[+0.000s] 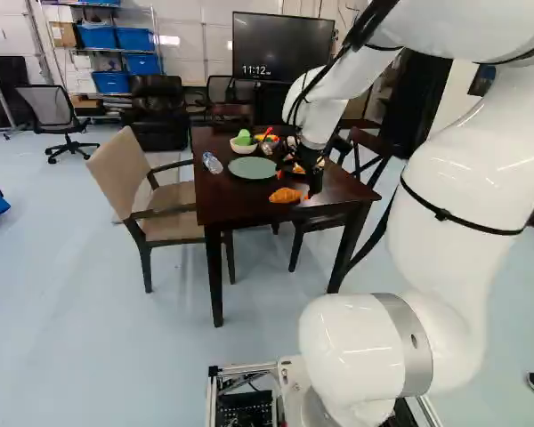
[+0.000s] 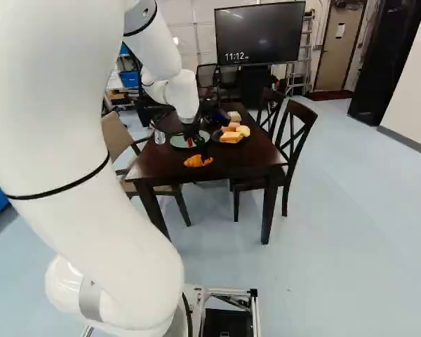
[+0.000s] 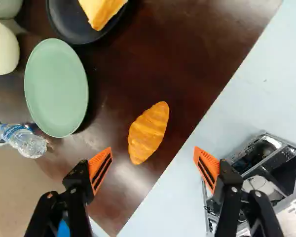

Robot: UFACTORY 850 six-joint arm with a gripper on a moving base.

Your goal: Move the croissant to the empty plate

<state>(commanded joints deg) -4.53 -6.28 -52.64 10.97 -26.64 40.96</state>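
The white arm has thin black bands.

"Can you read anything?"
"On the dark screen, at twelve o'clock in my left base view, I read 11:12, with tiny letters after it."
"Elsewhere?"
"My wrist view shows me a label on the bottle; I can't make out its words. Towards two o'clock in my right base view, the door's sheet is too small to read."

White arm, arched forward; black hand directed downward, its two orange-padded fingers standing wide apart.
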